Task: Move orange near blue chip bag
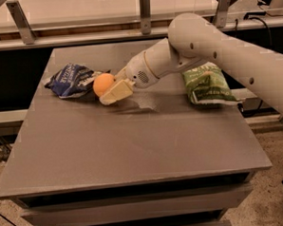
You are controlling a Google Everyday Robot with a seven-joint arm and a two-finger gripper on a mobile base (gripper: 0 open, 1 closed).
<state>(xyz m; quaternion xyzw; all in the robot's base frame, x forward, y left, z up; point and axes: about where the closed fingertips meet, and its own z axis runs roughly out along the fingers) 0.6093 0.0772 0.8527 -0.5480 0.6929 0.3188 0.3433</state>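
The orange is a round bright fruit just beside the cream fingers of my gripper. It sits low over the grey table, right beside the blue chip bag, which lies crumpled at the table's back left. The orange looks close to or touching the bag's right end. My gripper reaches in from the right on a white arm and is opening beside the orange.
A green chip bag lies at the table's right side, partly behind my arm. A white counter with metal rails runs behind the table.
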